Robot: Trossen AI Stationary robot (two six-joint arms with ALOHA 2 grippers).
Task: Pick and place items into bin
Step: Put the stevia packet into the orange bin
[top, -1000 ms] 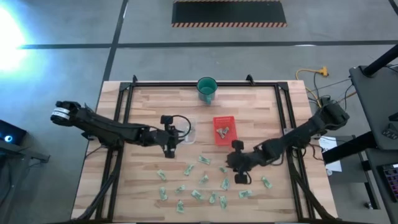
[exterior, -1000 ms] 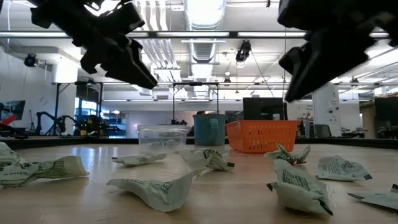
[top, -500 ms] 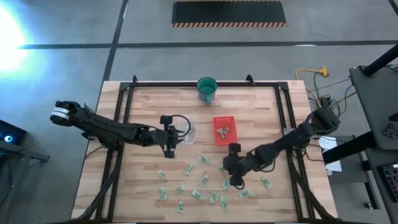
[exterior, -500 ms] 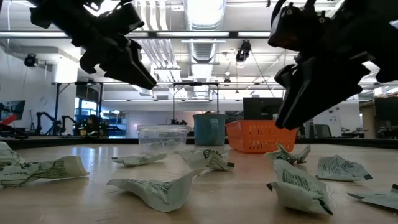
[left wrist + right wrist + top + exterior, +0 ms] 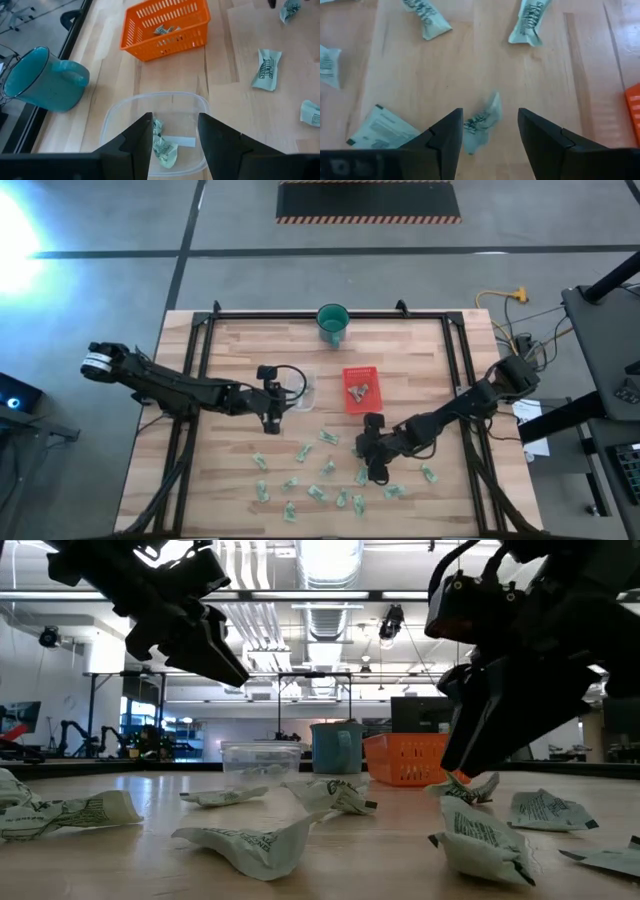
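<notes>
Several small pale green-and-white items [image 5: 316, 493] lie scattered on the near half of the wooden table. My right gripper [image 5: 490, 114] hangs open, low over them. One crumpled item [image 5: 481, 125] lies on the wood between its fingers, apart from both. The orange bin [image 5: 361, 388] stands mid-table with a few items inside. My left gripper [image 5: 175, 122] is open above a clear plastic container [image 5: 115, 120] that holds two items [image 5: 162, 145]. It hangs well above the table in the low view.
A teal cup [image 5: 333, 322] stands at the table's far edge, beyond the bin. A black metal frame [image 5: 200, 340] runs along the left, right and far sides. The clear container [image 5: 303, 392] sits just left of the bin.
My right gripper has come down low over the scattered items. The items and the left arm have stayed where they were.
</notes>
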